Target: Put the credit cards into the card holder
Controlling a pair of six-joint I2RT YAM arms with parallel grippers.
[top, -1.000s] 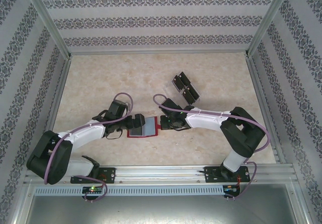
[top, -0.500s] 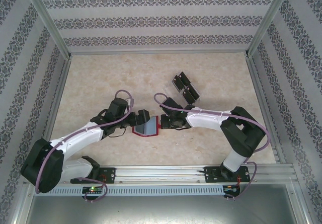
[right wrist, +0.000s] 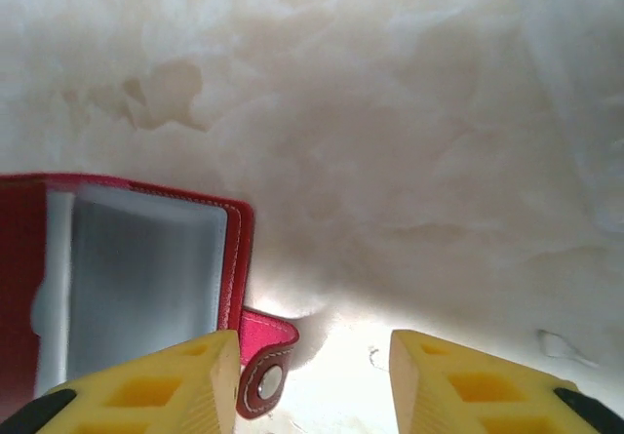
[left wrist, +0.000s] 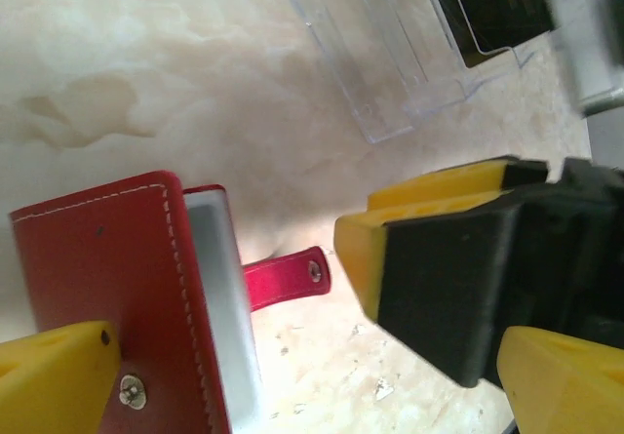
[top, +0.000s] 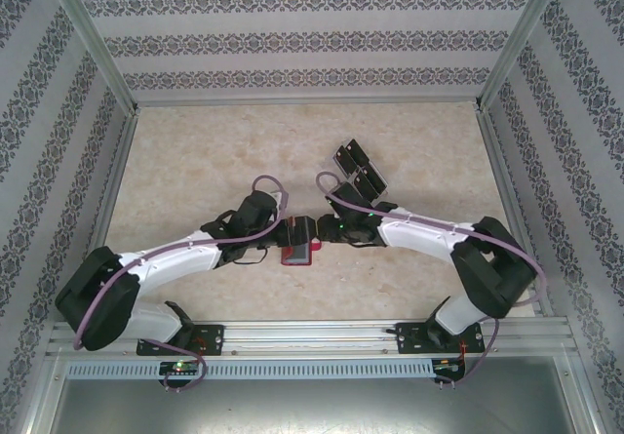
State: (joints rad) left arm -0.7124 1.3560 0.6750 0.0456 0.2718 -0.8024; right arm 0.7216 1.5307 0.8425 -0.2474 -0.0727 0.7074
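Card holder [top: 296,256], beige marbled table [top: 195,151], patterned walls [top: 292,39].

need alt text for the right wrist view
An open dark-red card holder sits at the lower left on a pale marbled table, grey-blue inner pocket showing. Its snap tab sticks out beside one yellow finger of the right tool, whose two fingers stand apart at the bottom edge.

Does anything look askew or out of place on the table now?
The card holder is half folded, one red flap tilted up off the table instead of lying flat. Nothing looks spilled or damaged.
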